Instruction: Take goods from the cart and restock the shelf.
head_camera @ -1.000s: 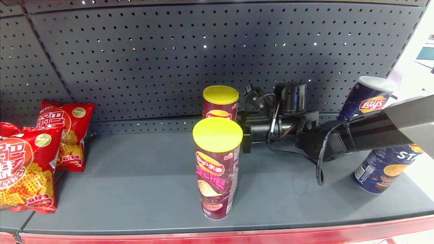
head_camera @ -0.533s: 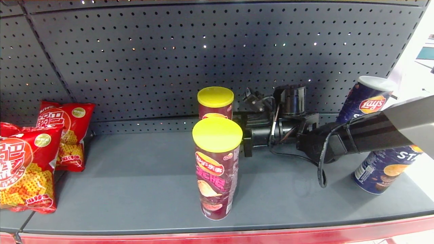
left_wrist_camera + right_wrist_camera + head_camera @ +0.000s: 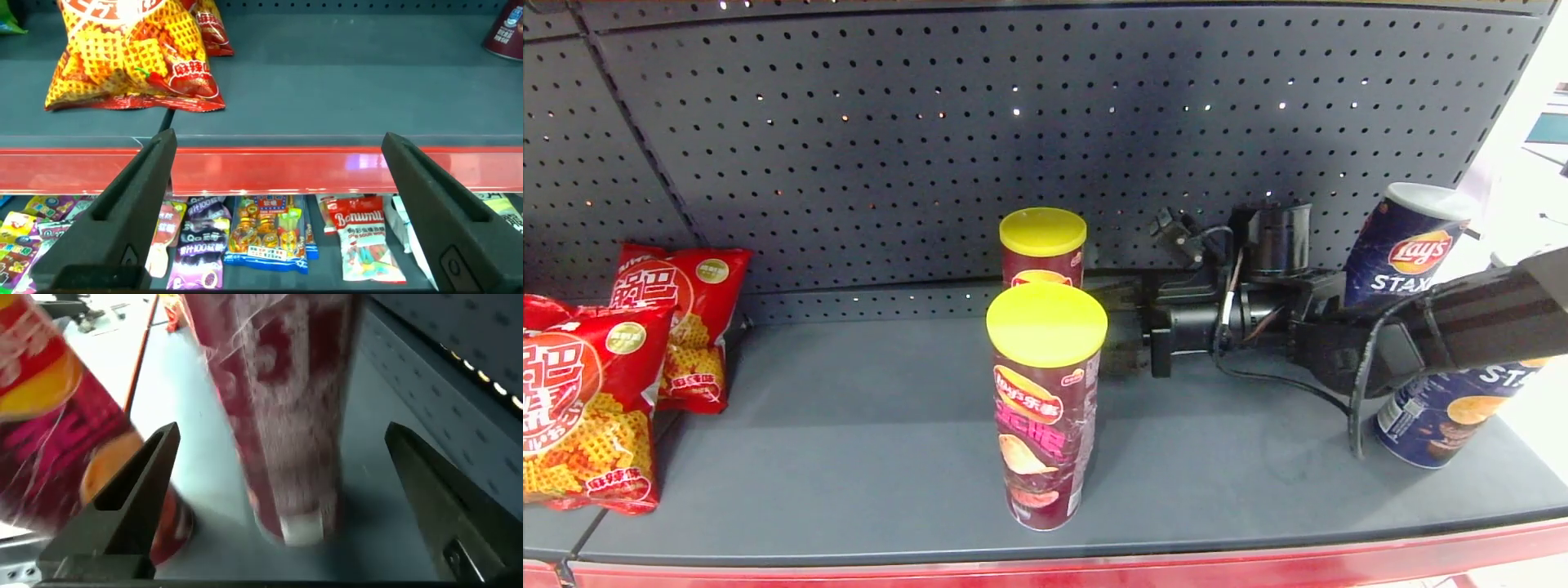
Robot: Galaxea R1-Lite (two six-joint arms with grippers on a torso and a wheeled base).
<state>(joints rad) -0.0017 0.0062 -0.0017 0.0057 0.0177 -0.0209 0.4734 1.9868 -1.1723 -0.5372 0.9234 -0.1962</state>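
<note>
**Rear can released; right gripper backs away**

Over the last second the right gripper (image 3: 1123,331) carried the rear can (image 3: 1043,245) a little to the left, until it stood directly behind the front can (image 3: 1045,408). It then let go and drew back to the right. The rear can now stands upright on the shelf (image 3: 849,425) on its own, close to the pegboard back wall, and its yellow lid shows above and behind the front can's lid. As a judgement, this placement is done, and the arm can go back for the next item.

The right gripper is behind and to the right of the front can, low over the shelf, with its jaws spread wide and nothing between them. In the right wrist view the rear can (image 3: 286,416) stands straight ahead of the gripper (image 3: 282,437), in line with the gap and apart from both fingers.

The left gripper (image 3: 279,137) also has its jaws wide apart and is empty. It hangs below and to the left of the front can, in front of the shelf's red edge.

Two blue cans (image 3: 1413,237) stand well to the right of the front can, and red snack bags (image 3: 678,327) lie well to its left.
</note>
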